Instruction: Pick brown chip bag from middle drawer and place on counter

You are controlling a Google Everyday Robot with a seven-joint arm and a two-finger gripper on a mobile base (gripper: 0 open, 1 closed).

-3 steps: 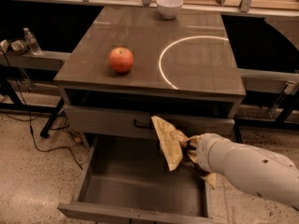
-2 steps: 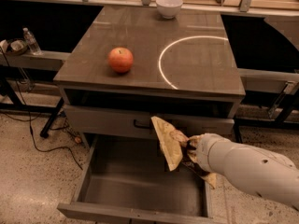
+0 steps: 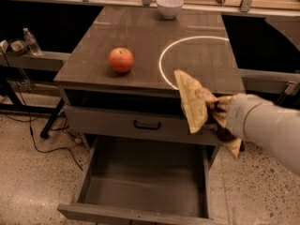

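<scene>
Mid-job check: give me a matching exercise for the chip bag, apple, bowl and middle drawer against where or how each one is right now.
Things:
1. brown chip bag
2. apple
3. bowl
4. middle drawer

States:
A. pulled open, low at the cabinet front
B. at the far edge of the counter
C. gripped in the hand, by the counter's front right corner
D. on the counter, left of the white circle

Pairs: 1-C, 2-D, 3-B, 4-A

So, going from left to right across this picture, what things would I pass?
Water bottle → apple → white bowl → brown chip bag, held in the air by the right front edge of the counter → gripper, closed on the bag's right side.
</scene>
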